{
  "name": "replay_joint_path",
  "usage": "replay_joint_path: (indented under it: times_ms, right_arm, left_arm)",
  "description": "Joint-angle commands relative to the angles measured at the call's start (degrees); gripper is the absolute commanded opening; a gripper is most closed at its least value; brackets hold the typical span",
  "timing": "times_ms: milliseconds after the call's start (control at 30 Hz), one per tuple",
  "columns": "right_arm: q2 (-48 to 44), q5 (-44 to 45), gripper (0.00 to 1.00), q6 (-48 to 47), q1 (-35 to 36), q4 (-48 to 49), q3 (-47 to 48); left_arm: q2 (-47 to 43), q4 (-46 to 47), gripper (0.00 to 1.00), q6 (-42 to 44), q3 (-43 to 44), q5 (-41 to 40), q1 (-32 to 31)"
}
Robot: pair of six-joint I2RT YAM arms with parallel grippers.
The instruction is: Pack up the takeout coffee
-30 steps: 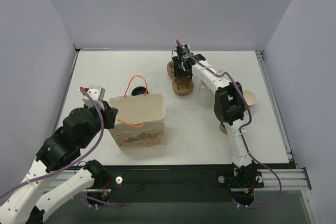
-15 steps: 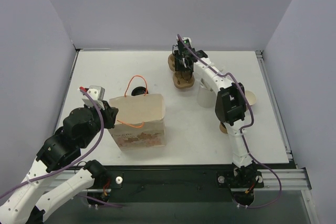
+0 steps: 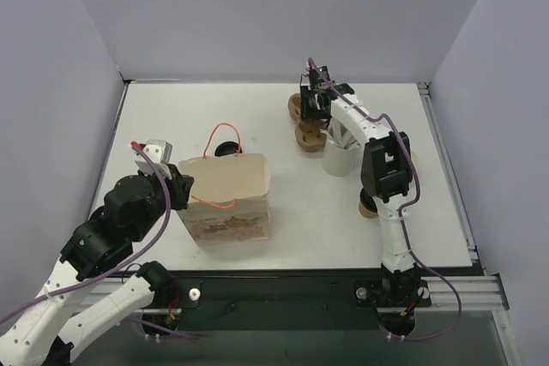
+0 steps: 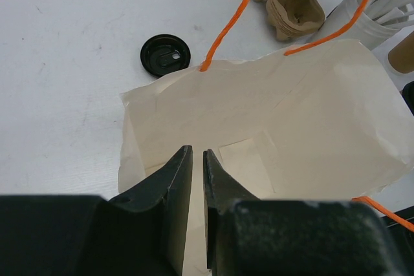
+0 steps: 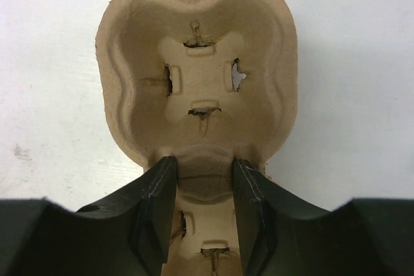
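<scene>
The brown moulded cup carrier (image 5: 197, 63) lies at the far middle of the table (image 3: 171, 126). My right gripper (image 5: 201, 161) is shut on the ridge between its two holes. From above, that gripper (image 3: 314, 109) sits over the carrier (image 3: 309, 133), right beside the white cup of sticks (image 3: 340, 153). Only a sliver of the takeout coffee (image 3: 415, 160) shows past my right arm. My left gripper (image 4: 198, 152) hovers at the left rim of the open paper bag (image 4: 272, 127), its jaws nearly together. From above, that left gripper (image 3: 182, 188) is at the bag's (image 3: 227, 203) left edge.
A black lid (image 3: 226, 149) lies just behind the bag, under its orange handle (image 4: 226, 27). A brown rounded piece (image 3: 367, 207) peeks out under my right arm. Grey walls close in the table on three sides.
My right gripper has carried the cup carrier to the right, up against the white cup. The left arm and the bag have not moved.
</scene>
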Motion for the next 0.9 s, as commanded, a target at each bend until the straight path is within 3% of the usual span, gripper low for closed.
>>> replay_joint_path:
  times_ms: [0,100,167,333,733,867]
  right_arm:
    - [-6.9,3.3,0.38,-7.9,3.1,0.2,0.7]
    - [-8.2,-6.5,0.40,-4.5,2.0,3.4,-1.8]
    - [-9.3,-10.1,0.36,-0.1,0.5,6.3,-3.4]
    - [-7.4,3.5,0.36,-7.5,3.0,0.1,0.8]
    - [-11.8,-2.9,0.34,-5.3,2.5,-0.2,2.6]
    - [-14.7,-5.4,0.34,-4.0,1.7,-0.7,5.4]
  left_arm:
    - [0.3,3.5,0.23,-0.7,0.2,0.4,0.3]
    - [0.4,3.7,0.23,-0.8,0.1,0.7,0.3]
    - [0.6,3.8,0.23,-0.8,0.3,0.7,0.3]
    - [0.7,4.0,0.23,-1.2,0.4,0.7,0.3]
    - [1.4,4.5,0.23,-1.3,0.8,0.6,0.3]
    - [1.3,5.2,0.28,-1.8,0.9,-0.3,0.3]
